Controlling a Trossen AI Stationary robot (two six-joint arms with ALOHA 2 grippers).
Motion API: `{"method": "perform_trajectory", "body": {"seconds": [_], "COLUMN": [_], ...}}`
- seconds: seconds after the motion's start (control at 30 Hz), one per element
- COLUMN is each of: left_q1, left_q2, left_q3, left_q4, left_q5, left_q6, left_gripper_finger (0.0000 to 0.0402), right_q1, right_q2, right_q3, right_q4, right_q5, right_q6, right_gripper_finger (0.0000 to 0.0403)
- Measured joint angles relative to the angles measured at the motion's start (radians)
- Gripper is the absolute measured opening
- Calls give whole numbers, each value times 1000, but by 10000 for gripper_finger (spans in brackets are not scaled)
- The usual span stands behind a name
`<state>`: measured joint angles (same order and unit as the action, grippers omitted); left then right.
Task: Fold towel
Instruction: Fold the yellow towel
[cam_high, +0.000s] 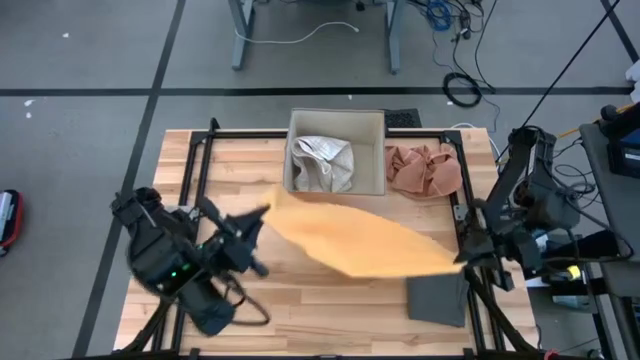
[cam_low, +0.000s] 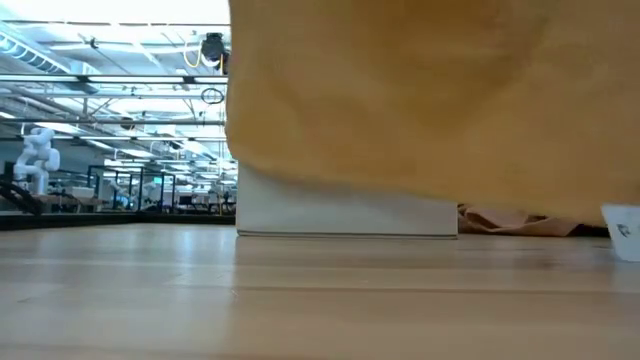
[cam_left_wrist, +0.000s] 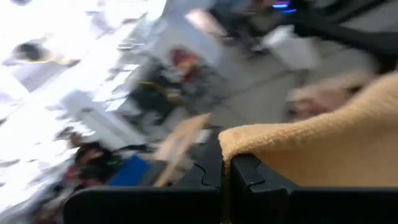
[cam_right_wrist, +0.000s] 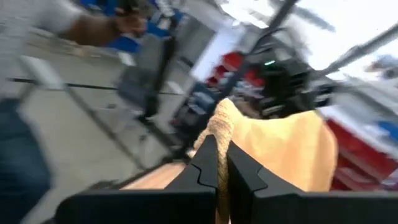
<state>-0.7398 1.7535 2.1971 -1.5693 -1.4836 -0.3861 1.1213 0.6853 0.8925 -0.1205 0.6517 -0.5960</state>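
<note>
An orange-yellow towel (cam_high: 365, 240) hangs spread in the air between my two grippers, over the middle of the table. In the low view the towel (cam_low: 430, 95) fills the upper part, and its lower edge is clear of the tabletop. My left gripper (cam_high: 262, 214) is shut on the towel's left end. My right gripper (cam_high: 463, 258) is shut on its right end, near the table's right edge. My left gripper pinches a corner of the towel's edge (cam_left_wrist: 235, 146) between its two fingers (cam_left_wrist: 249, 177), coming at it level from the table's left. The towel is lifted clear and runs from this corner toward the other gripper. My right gripper pinches a bunched corner of the towel (cam_right_wrist: 222, 127) between its two fingers (cam_right_wrist: 205, 165), coming at it level from the table's right. One layer or several, I cannot tell. The cloth spreads away from the fingers, clear of the table.
A white open box (cam_high: 337, 125) with a pale crumpled cloth (cam_high: 322, 163) stands at the far middle. A pink cloth (cam_high: 425, 168) lies to its right. A dark grey folded cloth (cam_high: 438, 298) lies at the near right. A black frame (cam_high: 195, 160) borders the table.
</note>
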Motion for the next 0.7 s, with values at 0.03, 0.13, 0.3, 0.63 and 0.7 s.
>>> {"method": "perform_trajectory", "body": {"seconds": [0.03,0.13,0.3,0.63,0.7], "left_q1": [-10,-29,-36,-28,-27], "left_q2": [0,-1,-1,1,1], "left_q3": [0,0,-77,-441,-505], "left_q4": [-1,-1,0,100,174], "left_q5": [57,305,682,933,951], "left_q6": [0,-22,-139,-274,-282], "left_gripper_finger": [0,0,0,3,3], "right_q1": [0,-1,-2,-3,-2], "right_q2": [0,8,72,250,298], "right_q3": [0,0,-11,-148,-163], "right_q4": [-29,-127,-274,-63,-11], "right_q5": [-28,-104,-136,-239,-240], "right_q6": [37,196,471,681,712], "right_gripper_finger": [2,2,2,2,7]}}
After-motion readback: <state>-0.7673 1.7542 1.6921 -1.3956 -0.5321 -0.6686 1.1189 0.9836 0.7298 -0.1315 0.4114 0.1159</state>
